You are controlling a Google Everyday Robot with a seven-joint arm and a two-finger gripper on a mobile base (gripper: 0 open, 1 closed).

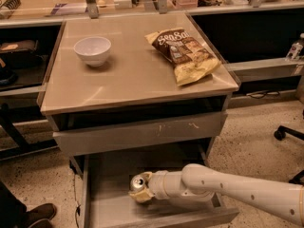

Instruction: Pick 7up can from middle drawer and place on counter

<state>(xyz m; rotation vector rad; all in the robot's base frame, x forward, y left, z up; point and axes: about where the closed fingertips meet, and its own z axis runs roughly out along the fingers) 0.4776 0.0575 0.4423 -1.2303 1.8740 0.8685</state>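
The 7up can (137,182) is a small silvery can with a shiny round top, standing inside the open middle drawer (102,208). My gripper (141,189) reaches in from the right on a white arm, and its pale fingers (142,196) wrap around the can's body just above the drawer floor. The counter (128,75) is the smooth beige cabinet top above the drawer.
A white bowl (92,50) sits at the counter's back left and a chip bag (185,52) at its back right. A shut drawer front with pale scratches (142,132) hangs above the open drawer. A cluttered shelf (57,4) runs behind. An office chair base (289,134) stands at right.
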